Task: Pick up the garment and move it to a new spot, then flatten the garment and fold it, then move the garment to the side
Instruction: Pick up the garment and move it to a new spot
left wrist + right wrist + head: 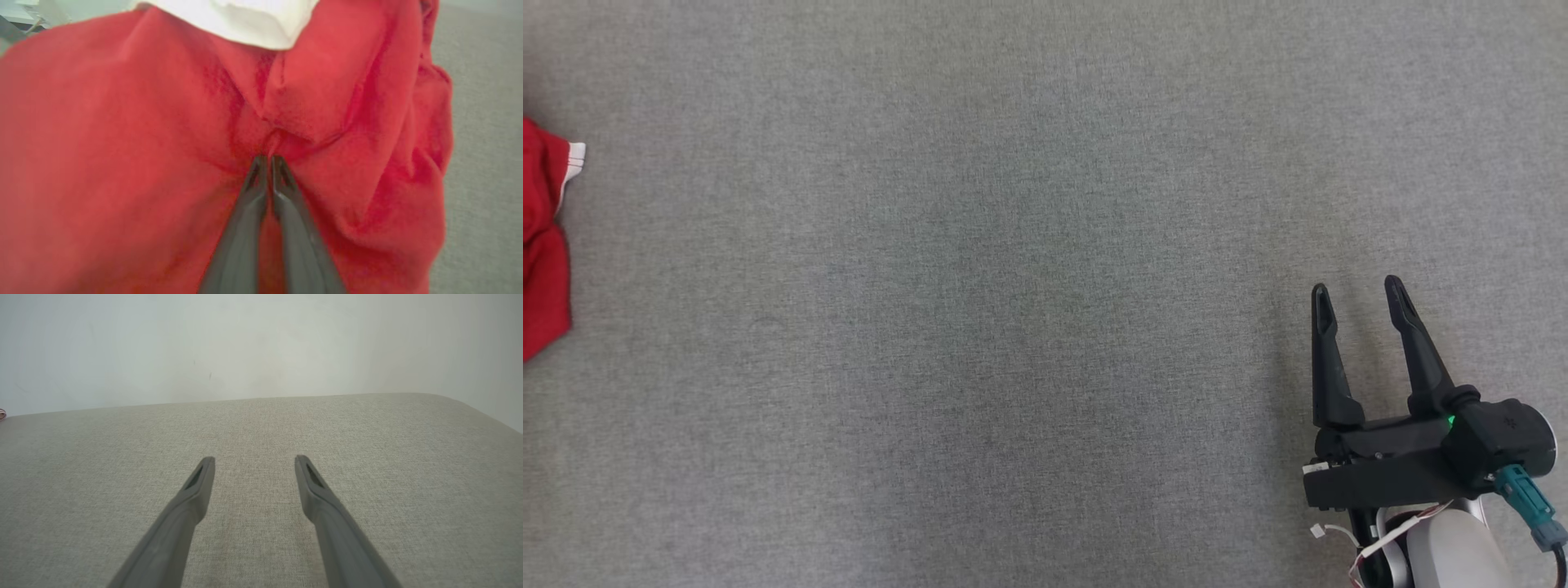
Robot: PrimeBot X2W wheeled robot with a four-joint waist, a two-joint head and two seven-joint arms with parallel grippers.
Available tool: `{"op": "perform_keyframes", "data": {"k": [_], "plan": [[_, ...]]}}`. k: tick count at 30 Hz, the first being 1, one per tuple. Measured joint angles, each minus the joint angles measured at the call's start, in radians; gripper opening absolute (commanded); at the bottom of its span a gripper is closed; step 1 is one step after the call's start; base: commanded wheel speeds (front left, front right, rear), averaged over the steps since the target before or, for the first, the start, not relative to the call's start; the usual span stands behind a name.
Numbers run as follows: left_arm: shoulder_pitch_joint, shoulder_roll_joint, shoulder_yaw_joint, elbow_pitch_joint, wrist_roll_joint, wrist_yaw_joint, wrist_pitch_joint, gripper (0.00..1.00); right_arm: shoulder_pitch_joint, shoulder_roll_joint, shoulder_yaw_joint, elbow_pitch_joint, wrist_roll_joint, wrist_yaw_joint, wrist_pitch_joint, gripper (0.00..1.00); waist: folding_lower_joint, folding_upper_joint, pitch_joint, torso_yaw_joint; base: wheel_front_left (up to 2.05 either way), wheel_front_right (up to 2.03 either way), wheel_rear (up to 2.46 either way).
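Pinching a fold of the soft, limp garment (122,163), left gripper (268,157) jaws are holding narrow; right gripper (1356,287) jaws are standing wide.

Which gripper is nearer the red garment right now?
Left. The left gripper is on the red garment, fingers pinched on a fold of it. The right gripper hangs open over the grey surface, far across from the garment at the head view's left edge.

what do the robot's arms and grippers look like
Right gripper: two long black tapering fingers with slotted tips on a boxy black body, a green light, a teal plug, thin red-and-white wires and a pale forearm. Left gripper: the same dark tapering fingers.
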Motion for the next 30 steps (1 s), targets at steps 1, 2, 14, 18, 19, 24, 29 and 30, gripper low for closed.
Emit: {"op": "perform_keyframes", "data": {"k": [1,2,14,18,19,24,29,30], "plan": [[-0.001,0.002,-0.006,0.001,0.000,0.000,-0.023,0.00,0.000,0.000,-0.001,0.002,0.000,0.000,0.000,1.00,0.0000,0.0000,-0.004,0.001,0.00,0.00,0.00],[-0.002,0.005,-0.012,0.002,0.002,0.000,-0.044,0.00,0.001,0.000,-0.003,0.002,0.001,0.000,0.000,1.00,0.0000,0.0000,-0.009,0.002,0.00,0.00,0.00],[-0.105,0.040,-0.053,-0.061,0.049,0.000,-0.289,0.00,0.027,0.000,0.012,0.031,0.034,0.000,0.000,1.00,0.0000,-0.0001,-0.108,0.039,0.00,0.00,0.00],[-0.161,0.040,-0.081,-0.158,0.080,0.009,-0.332,0.00,0.039,0.000,0.017,0.044,0.056,0.000,0.000,1.00,0.0000,-0.0002,-0.164,0.048,0.00,0.00,0.00],[-0.173,0.039,-0.089,-0.183,0.090,0.013,-0.331,0.00,0.045,0.000,0.017,0.047,0.062,0.000,0.000,1.00,-0.0001,-0.0002,-0.176,0.048,0.00,0.00,0.00],[-0.233,0.019,-0.127,-0.338,0.107,0.022,-0.296,0.00,0.062,0.000,0.015,0.051,0.082,0.000,0.000,1.00,-0.0001,-0.0003,-0.225,0.041,0.00,0.00,0.00],[-0.287,-0.025,-0.170,-0.482,0.109,0.022,-0.229,0.00,0.076,0.000,0.017,0.052,0.103,0.000,0.000,1.00,-0.0002,-0.0002,-0.253,0.007,0.00,0.00,0.00],[-0.299,-0.035,-0.181,-0.508,0.111,0.025,-0.217,0.00,0.078,0.000,0.021,0.052,0.107,0.000,0.000,1.00,-0.0002,-0.0002,-0.256,-0.003,0.00,0.00,0.00]]}}
